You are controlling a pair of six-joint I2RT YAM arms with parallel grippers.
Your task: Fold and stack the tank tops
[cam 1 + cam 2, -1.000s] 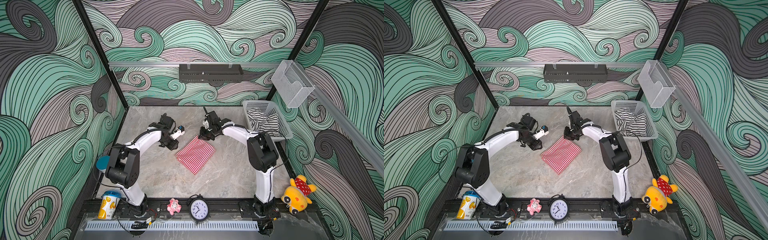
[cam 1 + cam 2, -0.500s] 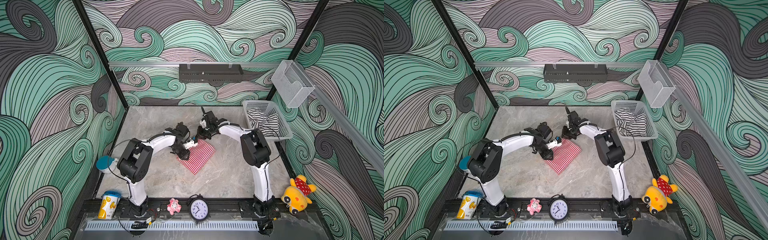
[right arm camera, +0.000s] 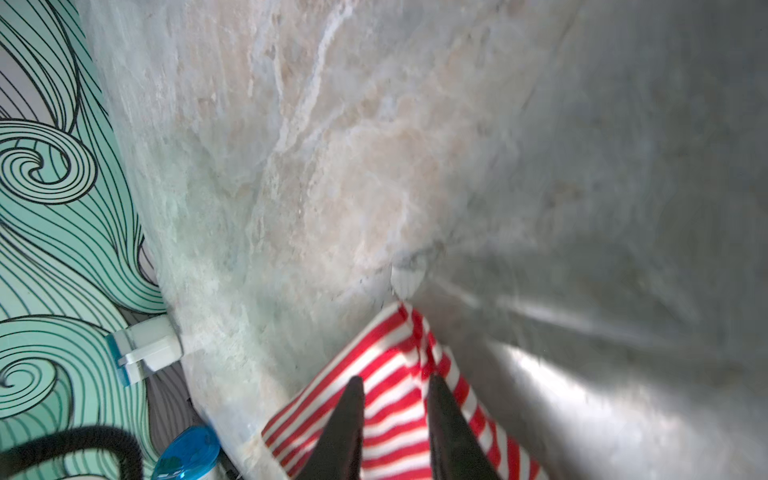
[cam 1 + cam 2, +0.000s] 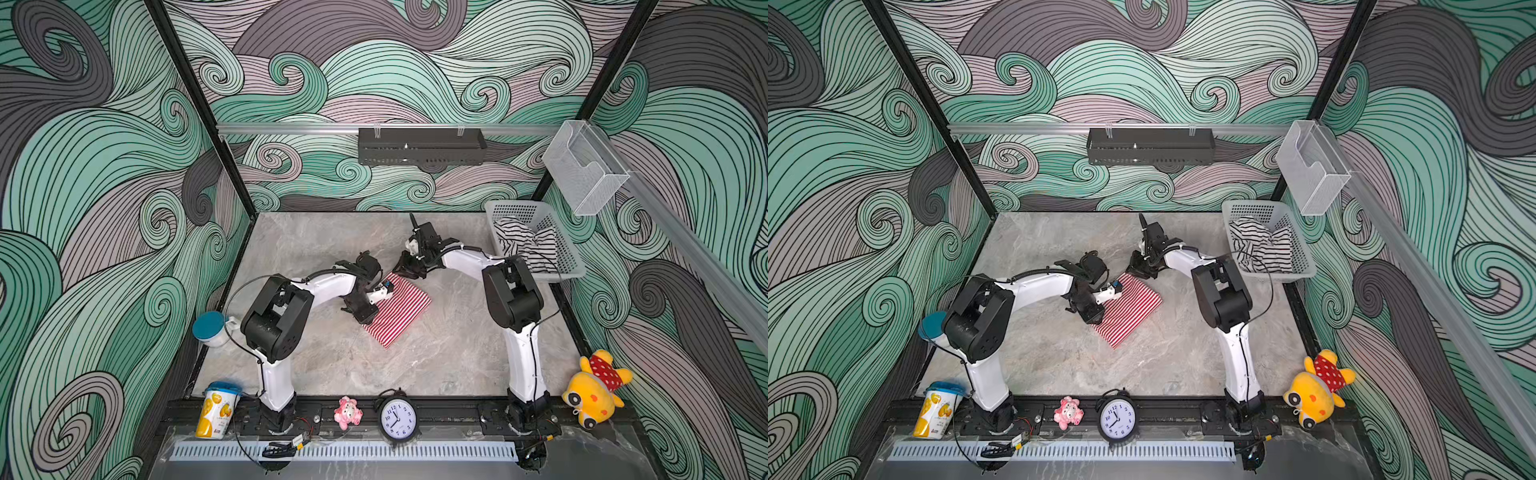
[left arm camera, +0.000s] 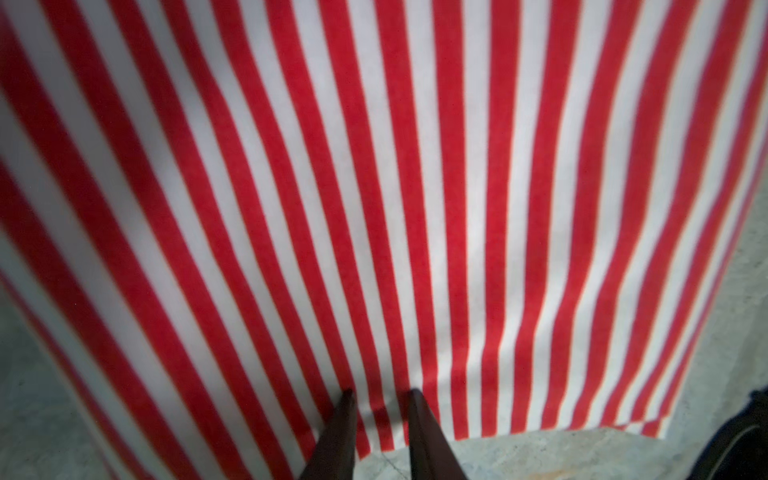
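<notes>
Cloth in narrow red and white stripes, the red-and-white striped tank top, lies folded into a flat rectangle near the middle of the grey marble-patterned table in both top views. It is turned at a diagonal, one corner pointing toward the lower edge of the frame.

The left gripper sits at the upper-left long edge of that rectangle, its arm reaching in from the lower left. In the left wrist view its two dark fingers stand slightly apart at the bottom centre of the frame. Their tips rest on the striped cloth just inside its edge, and flat fabric and a shadow show in the gap. No fold is pinched between them.

The right gripper is at the topmost corner of the same top. In the right wrist view its fingers are parted, and a slightly bunched corner of the red-and-white cloth shows between and beyond them. Whether the pads touch the cloth cannot be told.

A black-and-white striped tank top lies crumpled inside the white perforated plastic basket. The basket is at the right edge of the table, in the upper right of the work area, well apart from the folded top.
</notes>
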